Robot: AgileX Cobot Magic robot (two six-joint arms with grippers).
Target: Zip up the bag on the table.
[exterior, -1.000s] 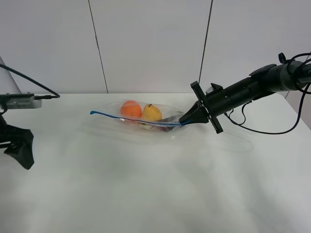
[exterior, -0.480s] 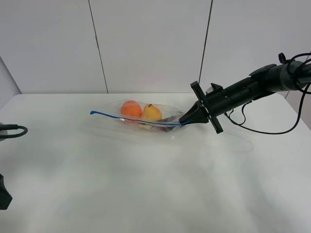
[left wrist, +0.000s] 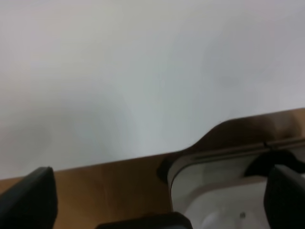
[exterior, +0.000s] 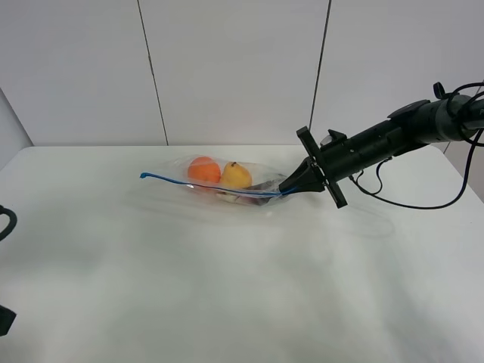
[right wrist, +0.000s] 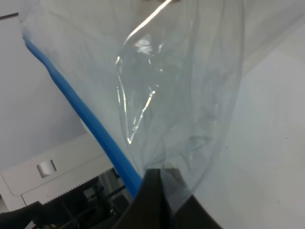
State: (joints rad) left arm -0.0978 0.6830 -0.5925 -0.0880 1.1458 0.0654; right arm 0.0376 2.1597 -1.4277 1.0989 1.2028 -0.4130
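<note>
White table [exterior: 227,287] against a pale panelled wall. Exterior high: bag [exterior: 227,184] lies toward the table's far side, near the middle, holding an orange fruit [exterior: 203,169] and a yellow fruit [exterior: 236,175] side by side; blue zipper strip [exterior: 204,187] runs along its near edge. Right gripper [exterior: 290,188] is pinched on the bag's right end at the strip. Left arm barely shows at the left edge. Left wrist: white table [left wrist: 143,71], brown floor beyond its edge; left gripper [left wrist: 159,200] fingers wide apart, holding nothing. Right wrist: clear crinkly bag [right wrist: 181,95] and zipper strip [right wrist: 81,114] run into the closed right gripper [right wrist: 159,191].
</note>
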